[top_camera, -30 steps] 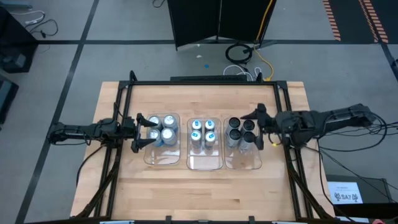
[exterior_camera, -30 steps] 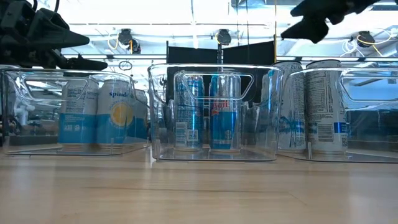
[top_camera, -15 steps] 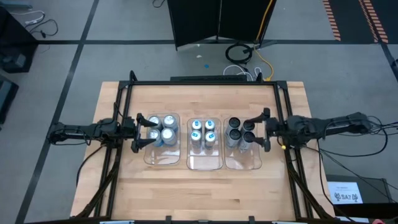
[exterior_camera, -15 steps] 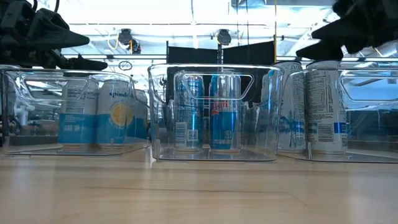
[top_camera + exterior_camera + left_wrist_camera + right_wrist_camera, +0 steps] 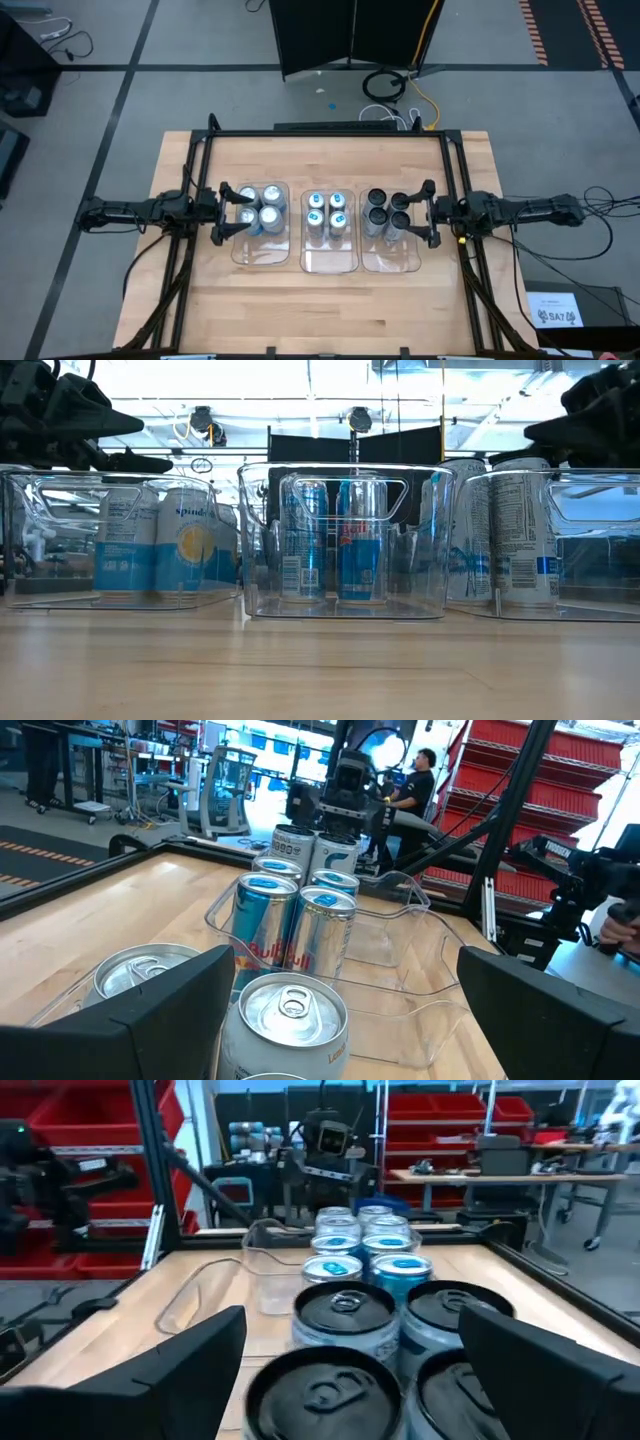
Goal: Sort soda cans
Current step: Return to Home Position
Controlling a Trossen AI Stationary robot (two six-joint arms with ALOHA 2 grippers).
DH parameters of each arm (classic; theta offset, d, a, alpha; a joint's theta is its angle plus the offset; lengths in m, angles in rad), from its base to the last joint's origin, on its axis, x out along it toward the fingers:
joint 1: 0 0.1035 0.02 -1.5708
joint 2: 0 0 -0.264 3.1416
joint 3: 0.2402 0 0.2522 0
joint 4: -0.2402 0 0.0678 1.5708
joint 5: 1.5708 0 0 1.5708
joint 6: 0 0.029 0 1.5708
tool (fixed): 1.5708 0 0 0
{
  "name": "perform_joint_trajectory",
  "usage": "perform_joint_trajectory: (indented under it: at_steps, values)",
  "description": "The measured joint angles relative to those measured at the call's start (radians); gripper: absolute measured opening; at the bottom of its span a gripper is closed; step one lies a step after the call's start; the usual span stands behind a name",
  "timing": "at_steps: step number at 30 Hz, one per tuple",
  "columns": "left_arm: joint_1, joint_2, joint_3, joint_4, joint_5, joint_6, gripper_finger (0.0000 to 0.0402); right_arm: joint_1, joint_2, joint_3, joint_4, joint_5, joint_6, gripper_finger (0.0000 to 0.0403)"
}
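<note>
Three clear bins stand side by side at mid-table. The left bin [image 5: 262,255] holds silver-topped soda cans [image 5: 259,207], the middle bin [image 5: 330,262] cans with blue-marked tops [image 5: 326,212], and the right bin [image 5: 392,262] dark-topped cans [image 5: 387,210]. All cans stand upright on the bin floors. My left gripper [image 5: 222,213] is open and level at the left bin's left end, above the silver cans [image 5: 293,1010]. My right gripper [image 5: 429,212] is open and level at the right bin's right end, just above the dark cans [image 5: 345,1315].
A dark metal frame [image 5: 325,133] runs along the table's far edge and down both sides. Bare wood [image 5: 320,310] lies between the bins and the near edge. The near part of each bin is free of cans.
My right gripper has sunk and drawn back toward the table's right edge, from above the dark cans to the right bin's end. It has tipped up from a downward slant to level and stayed open. The cans and bins have not moved.
</note>
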Motion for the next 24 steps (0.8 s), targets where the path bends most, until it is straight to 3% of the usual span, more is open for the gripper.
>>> perform_joint_trajectory:
  at_steps: [9, 24]
  values:
    - [0.0, 0.0, 0.0, 0.0, 0.0, 0.0, 0.0389, -0.02, -0.075, -0.007, -0.021, -0.005, 0.012, 0.0359]
    - [0.0, 0.0, 0.0, 0.003, 0.0, 0.002, 0.0389, -0.02, -0.04, -0.004, -0.075, -0.034, 0.027, 0.0359]
